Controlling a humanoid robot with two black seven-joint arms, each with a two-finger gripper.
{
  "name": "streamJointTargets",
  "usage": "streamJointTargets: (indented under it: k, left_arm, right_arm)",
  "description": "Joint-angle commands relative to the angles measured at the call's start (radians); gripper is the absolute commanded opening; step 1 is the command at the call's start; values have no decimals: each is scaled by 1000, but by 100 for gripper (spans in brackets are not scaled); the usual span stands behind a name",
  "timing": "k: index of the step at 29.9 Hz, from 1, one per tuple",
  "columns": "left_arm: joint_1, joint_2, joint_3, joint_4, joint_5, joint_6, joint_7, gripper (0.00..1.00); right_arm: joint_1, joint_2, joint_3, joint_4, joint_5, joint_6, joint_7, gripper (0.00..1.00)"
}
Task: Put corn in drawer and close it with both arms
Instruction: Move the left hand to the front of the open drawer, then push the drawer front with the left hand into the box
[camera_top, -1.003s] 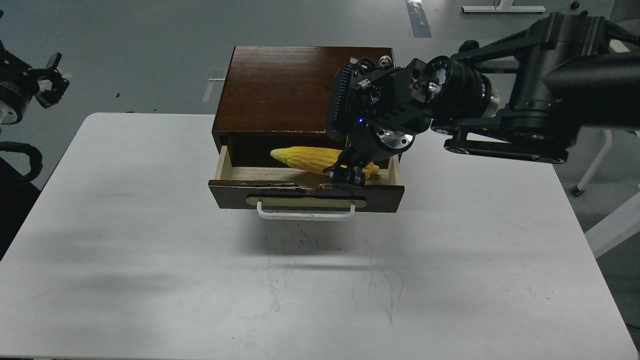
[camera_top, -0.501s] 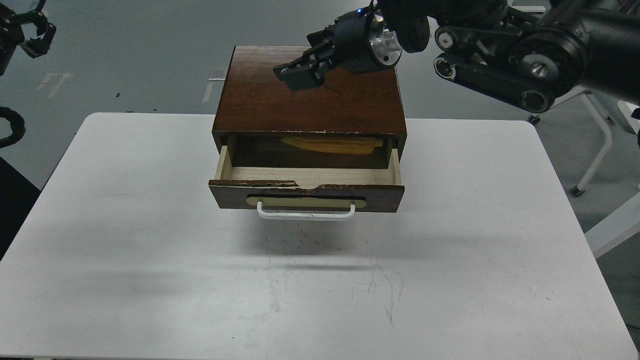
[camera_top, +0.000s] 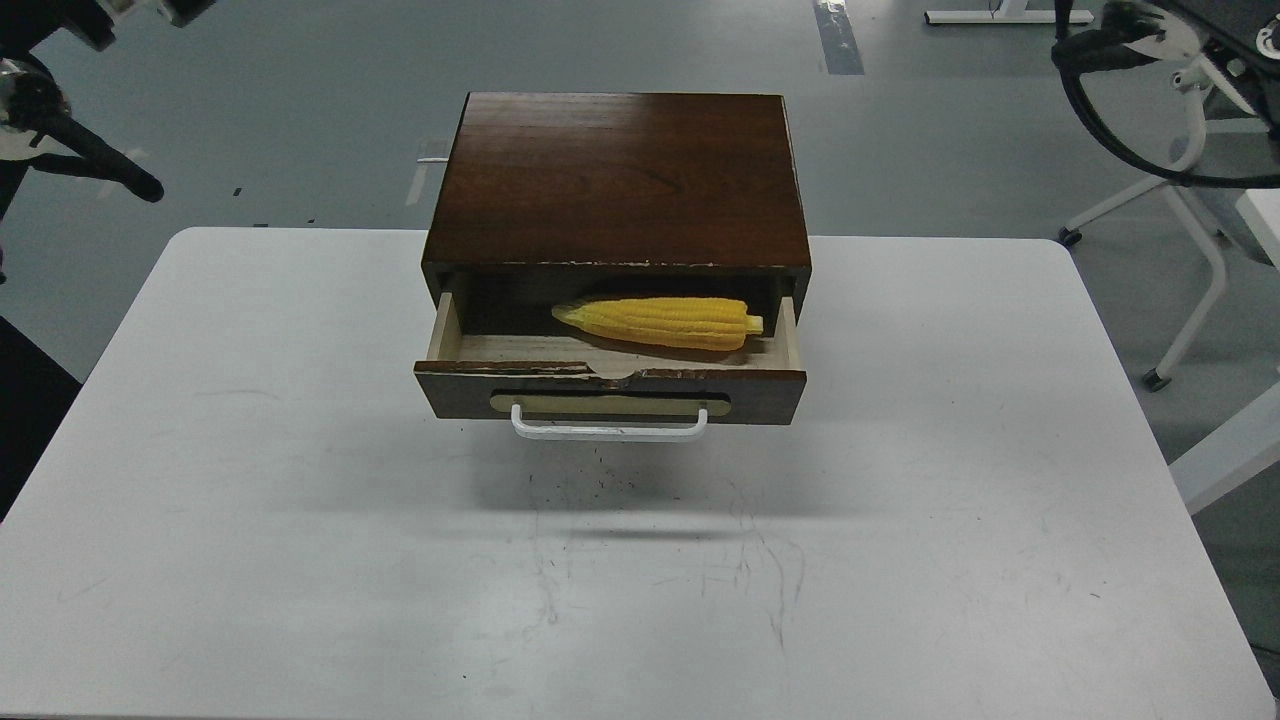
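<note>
The yellow corn (camera_top: 660, 322) lies on its side inside the open drawer (camera_top: 610, 385), tip pointing left. The drawer is pulled out of the dark-brown wooden cabinet (camera_top: 620, 180); its white bar handle (camera_top: 608, 430) faces me. Only a bit of my left arm (camera_top: 60, 140) shows at the top left edge. Only cables and a bit of my right arm (camera_top: 1130, 60) show at the top right edge. Neither gripper is in view.
The cabinet stands at the back middle of the white table (camera_top: 300, 500). White chair or table legs (camera_top: 1200, 250) stand on the grey floor beyond the table's right edge.
My right arm let go of the corn, rose over the cabinet top and withdrew out of view to the upper right. The corn now lies free in the drawer. The left arm moved up and out.
</note>
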Motion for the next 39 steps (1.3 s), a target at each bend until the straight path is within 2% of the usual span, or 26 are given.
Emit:
streamJointTargets:
  k: [1, 2, 3, 4, 5, 6, 7, 10, 12, 19, 28, 31, 36, 39]
  left_arm:
    - [4, 38, 2, -181, 166, 1, 0, 31]
    - [10, 52, 3, -251, 242, 1, -1, 20]
    - [12, 59, 3, -285, 281, 1, -4, 15]
    - [18, 73, 3, -355, 354, 1, -24, 5]
    - [26, 90, 3, -421, 411, 1, -49, 0]
    - [26, 90, 3, -422, 411, 1, -49, 0]
    - [30, 108, 3, -489, 451, 1, -66, 0]
    - [40, 135, 18, -641, 534, 1, -70, 0]
    - [53, 127, 58, -676, 603, 1, -69, 0]
    - [58, 44, 198, -689, 907, 1, -69, 0]
    - [53, -60, 321, -764, 1166, 1, -67, 0]
    - [56, -77, 353, -753, 1287, 1, -67, 0]
    - [52, -75, 512, -712, 1416, 1, -67, 0]
    - [46, -65, 555, -687, 1451, 1, -67, 0]
  right_arm:
    - [-89, -68, 100, -44, 151, 11, -4, 99]
    - [-127, -80, 138, -78, 197, 22, -6, 99]
    - [-144, -83, 158, -98, 220, 28, -8, 99]
    - [-178, -83, 201, -151, 267, 43, -8, 99]
    - [-208, -83, 233, -206, 310, 62, -9, 99]
    - [-209, -83, 233, -207, 311, 62, -9, 99]
    - [-230, -83, 262, -260, 349, 86, -9, 99]
    - [-267, -83, 308, -371, 428, 141, -11, 99]
    - [-297, -83, 328, -408, 506, 159, -15, 99]
    - [-426, -92, 384, -414, 745, 159, -26, 99]
    - [-523, -83, 457, -406, 762, 159, -27, 99]
    - [-523, -83, 463, -405, 762, 159, -26, 99]
    - [-526, -81, 479, -411, 760, 159, -26, 99]
    - [-525, -81, 480, -412, 760, 159, -26, 99]
